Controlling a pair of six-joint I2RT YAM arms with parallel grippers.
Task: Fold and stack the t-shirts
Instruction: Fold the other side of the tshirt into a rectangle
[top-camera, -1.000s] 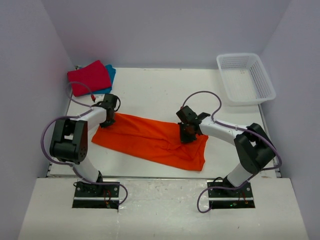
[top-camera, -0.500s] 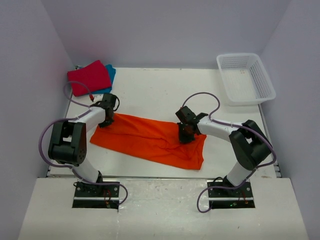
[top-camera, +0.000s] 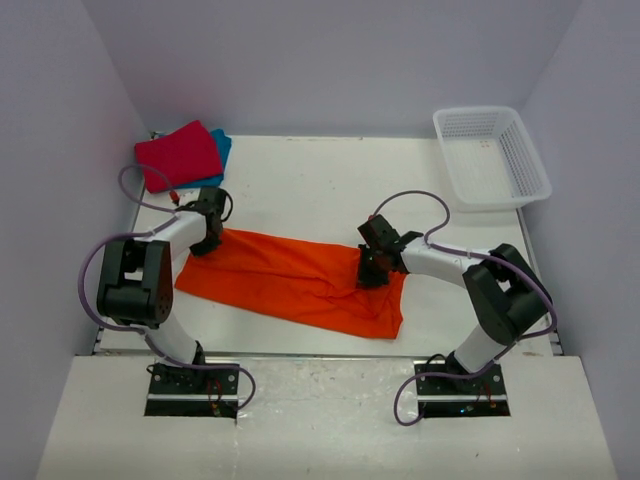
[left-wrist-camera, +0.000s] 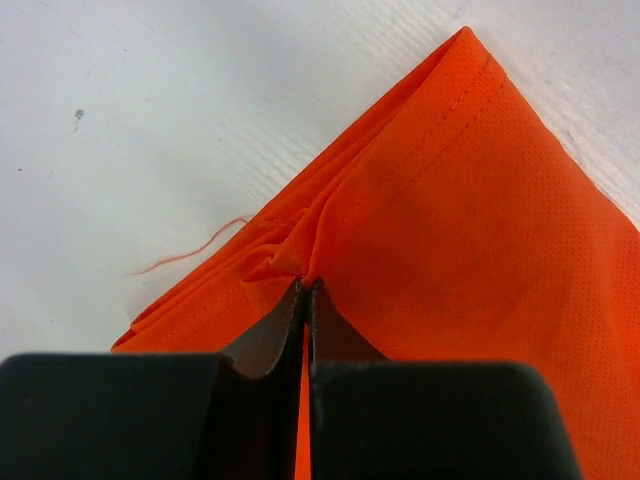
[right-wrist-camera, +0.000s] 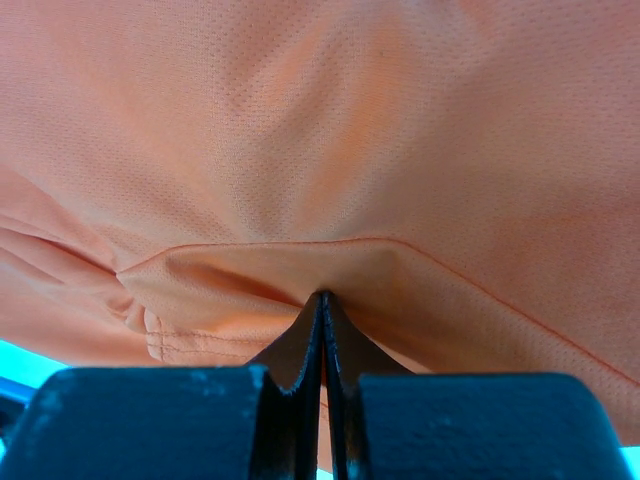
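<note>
Crimson red cloth t-shirt lies stacked on teal blue cloth t-shirt at ten o'clock; left claw and right claw clench the half-folded bright orange cloth t-shirt.

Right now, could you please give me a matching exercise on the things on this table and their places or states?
Things: 1 orange t-shirt; 2 red t-shirt; 3 white basket; 4 left pincer.
States: A far right corner; B shut on orange cloth; C laid out long, in the middle; D folded, far left.
Pairs: 1-C; 2-D; 3-A; 4-B.
</note>
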